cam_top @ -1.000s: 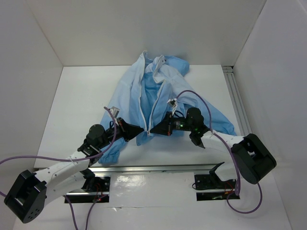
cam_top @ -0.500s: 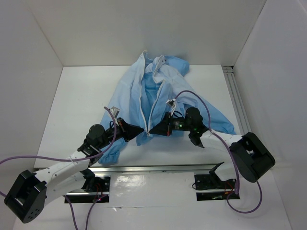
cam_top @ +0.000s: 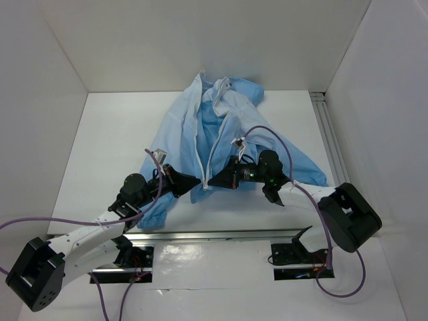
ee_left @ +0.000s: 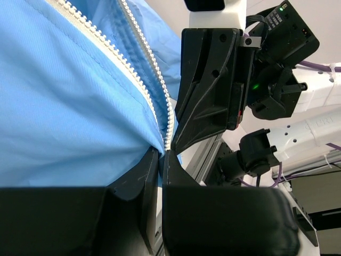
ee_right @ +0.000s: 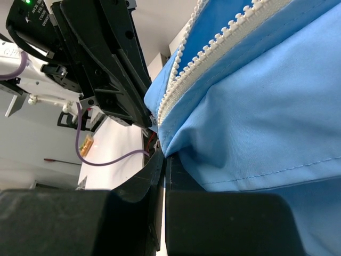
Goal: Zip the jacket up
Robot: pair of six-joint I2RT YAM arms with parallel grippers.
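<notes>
The large light-blue thin-fabric jacket lies spread on the white table, its collar toward the far wall and its hem toward the arms; one long sleeve runs out to the right and ends near the right arm, while the other comes down on the left past the left arm's wrist; the front is open, and the two white toothed zipper strips stand apart near the collar and run together at the hem; the black two-finger left gripper reaches in from the left and is clenched on the jacket's lower edge just beside the end of the zipper, a fold of blue cloth squeezed between its fingertips in the left wrist view; the black two-finger right gripper comes in from the right and is likewise clamped on the jacket's hem, with the cloth drawn into the narrow slit between its fingers in the right wrist view; the two grippers face each other tip to tip, almost touching, at the bottom of the zipper.
</notes>
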